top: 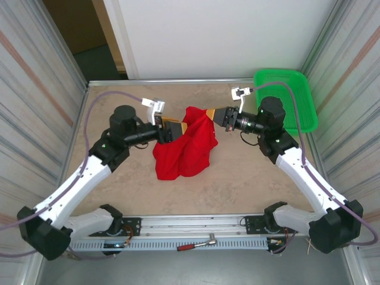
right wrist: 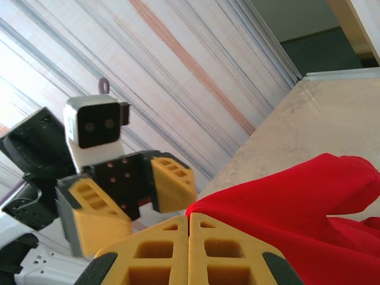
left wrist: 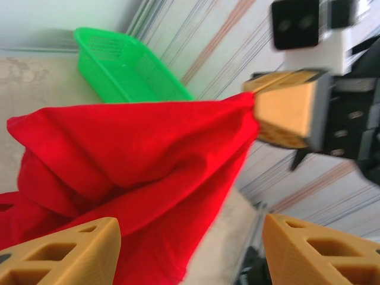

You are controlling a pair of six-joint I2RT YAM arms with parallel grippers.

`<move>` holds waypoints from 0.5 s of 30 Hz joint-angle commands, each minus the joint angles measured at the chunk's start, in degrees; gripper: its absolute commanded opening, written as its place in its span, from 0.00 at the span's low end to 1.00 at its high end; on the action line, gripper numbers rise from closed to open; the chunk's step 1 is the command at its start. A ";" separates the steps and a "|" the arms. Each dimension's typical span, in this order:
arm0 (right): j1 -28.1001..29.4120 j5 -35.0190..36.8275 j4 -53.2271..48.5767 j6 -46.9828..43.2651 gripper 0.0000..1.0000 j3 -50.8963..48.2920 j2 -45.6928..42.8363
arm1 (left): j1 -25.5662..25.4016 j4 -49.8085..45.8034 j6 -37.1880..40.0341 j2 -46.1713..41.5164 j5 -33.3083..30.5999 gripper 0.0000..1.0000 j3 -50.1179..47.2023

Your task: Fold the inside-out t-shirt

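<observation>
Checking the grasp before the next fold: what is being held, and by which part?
The right gripper is shut on the t-shirt, pinching a bunched edge at its far right corner. The left gripper is open, holding nothing.

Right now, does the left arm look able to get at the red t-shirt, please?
Probably yes: the left end effector is open right beside the t-shirt, with nothing between them. The right end effector, shut on another part of the cloth, stands clear of it.
</observation>
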 commanded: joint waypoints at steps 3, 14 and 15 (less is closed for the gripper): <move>-0.22 -0.97 1.13 0.69 0.00 -0.19 -0.44 | -0.34 -3.07 11.78 6.06 -4.93 0.66 2.65; -1.11 0.94 -1.50 -1.25 0.00 -2.20 -0.22 | 0.63 1.44 13.63 15.60 0.33 0.00 5.62; -1.46 1.94 -2.68 -2.10 0.00 -3.14 -0.10 | 0.98 1.93 13.47 15.21 -0.29 0.00 5.91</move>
